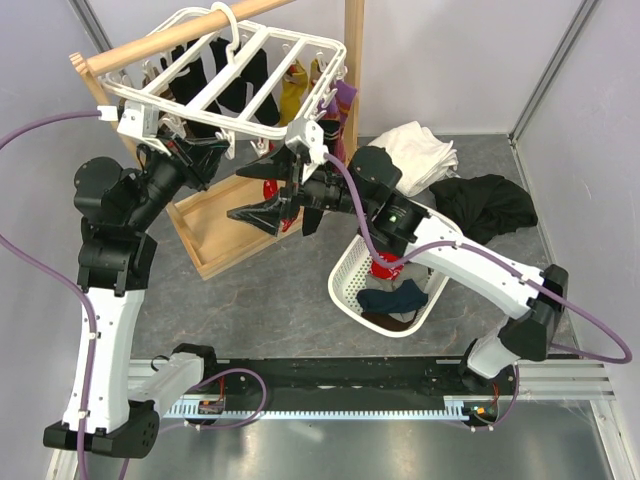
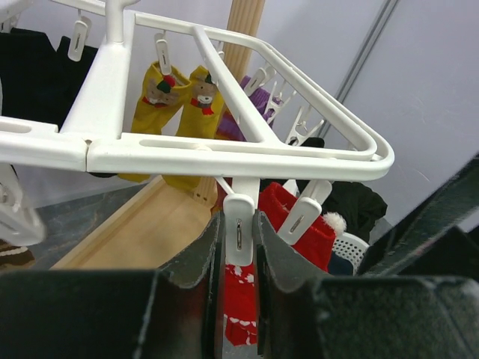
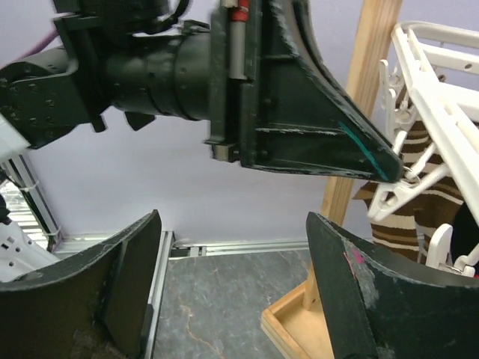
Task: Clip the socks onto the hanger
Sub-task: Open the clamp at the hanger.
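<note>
Left hand (image 2: 238, 224) pinches a peg (image 2: 239, 243) at the hanger's (image 2: 247, 153) near-right corner, red sock (image 2: 241, 307) hanging just below, so if you ease off early the peg could snap shut without it.

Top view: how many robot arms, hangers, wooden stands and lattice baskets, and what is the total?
Robot arms: 2, left arm and right arm
Hanger: 1
Wooden stand: 1
Lattice basket: 1
Total: 5

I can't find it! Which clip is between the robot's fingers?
The upright clip peg in front of the red sock, flanked by fingers of the left gripper. The tilted peg beside it hangs free.
</note>
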Motion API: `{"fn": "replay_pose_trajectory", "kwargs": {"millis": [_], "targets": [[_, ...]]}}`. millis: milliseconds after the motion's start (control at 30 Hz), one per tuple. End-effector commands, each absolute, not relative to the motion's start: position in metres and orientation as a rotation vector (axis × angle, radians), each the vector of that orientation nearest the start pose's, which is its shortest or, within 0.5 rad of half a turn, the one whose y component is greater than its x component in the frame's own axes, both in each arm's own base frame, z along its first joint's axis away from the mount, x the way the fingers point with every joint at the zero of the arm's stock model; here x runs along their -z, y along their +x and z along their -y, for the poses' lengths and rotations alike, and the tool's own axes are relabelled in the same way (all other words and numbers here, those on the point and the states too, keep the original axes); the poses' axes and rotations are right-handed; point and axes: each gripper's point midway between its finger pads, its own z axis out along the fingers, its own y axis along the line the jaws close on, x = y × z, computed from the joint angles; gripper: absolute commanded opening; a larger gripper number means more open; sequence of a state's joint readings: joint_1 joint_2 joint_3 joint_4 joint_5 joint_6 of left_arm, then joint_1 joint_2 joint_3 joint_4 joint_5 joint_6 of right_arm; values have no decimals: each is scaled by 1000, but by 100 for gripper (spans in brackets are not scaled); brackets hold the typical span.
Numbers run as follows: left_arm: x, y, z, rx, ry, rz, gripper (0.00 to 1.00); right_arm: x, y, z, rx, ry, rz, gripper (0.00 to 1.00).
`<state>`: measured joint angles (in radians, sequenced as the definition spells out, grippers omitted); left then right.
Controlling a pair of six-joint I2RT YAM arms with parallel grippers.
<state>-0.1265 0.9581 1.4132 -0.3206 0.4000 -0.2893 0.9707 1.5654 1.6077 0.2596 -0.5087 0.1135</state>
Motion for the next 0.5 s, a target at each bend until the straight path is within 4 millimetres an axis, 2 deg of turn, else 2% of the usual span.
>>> {"fn": "replay_pose_trajectory", "kwargs": {"millis": [0,233,467], "targets": [[-501,252,130,734,273,-1422,2,-492,215,-456,-1364,-913,-989,84],[-500,246,138,807,283,-1393,2,-493,244,-453,-1432,-796,-1018,77],[-505,242,147,905,277,-1337,2,-495,257,-450,-1457,-716,-1028,72]]}}
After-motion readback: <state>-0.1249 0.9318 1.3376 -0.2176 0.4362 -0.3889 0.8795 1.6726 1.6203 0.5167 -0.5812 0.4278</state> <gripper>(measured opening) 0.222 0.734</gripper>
